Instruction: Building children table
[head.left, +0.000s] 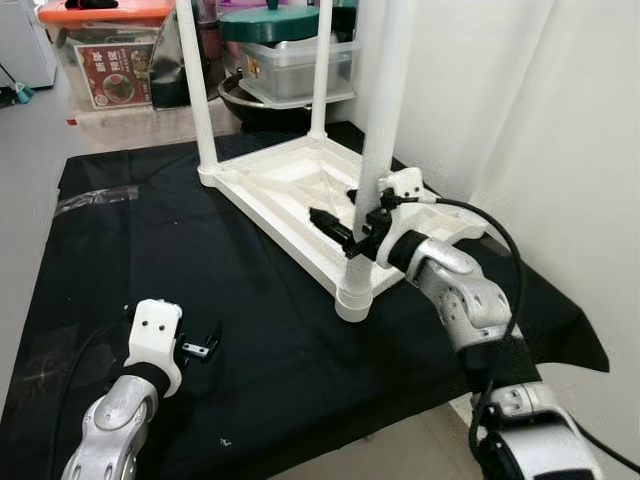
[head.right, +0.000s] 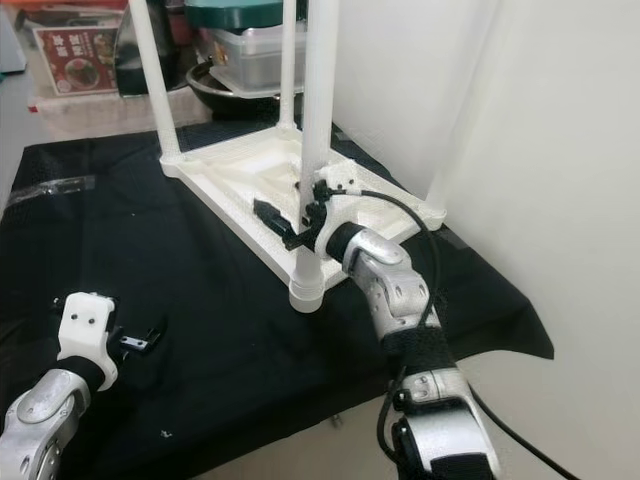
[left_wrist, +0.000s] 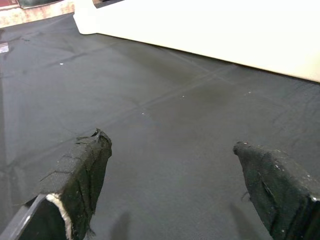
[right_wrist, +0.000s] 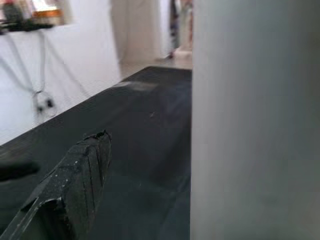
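Note:
A white children's table (head.left: 290, 180) lies upside down on a black cloth (head.left: 150, 240), with its legs standing upward. The nearest leg (head.left: 385, 120) rises from the corner socket (head.left: 355, 295). My right gripper (head.left: 338, 212) is low against this leg and open. One finger (right_wrist: 82, 170) stands apart from the leg (right_wrist: 255, 120), which hides the other finger. My left gripper (head.left: 200, 345) hovers low over the cloth at the near left, open and empty. Its two fingers (left_wrist: 90, 165) are spread wide, and the table's edge (left_wrist: 210, 30) lies ahead of them.
Two more legs (head.left: 195, 90) (head.left: 322, 60) stand at the table's far corners. Behind the cloth are an orange-lidded box (head.left: 105, 50), a green-lidded pot (head.left: 270, 25) and a clear container (head.left: 300, 65). A white wall (head.left: 500, 100) runs along the right side.

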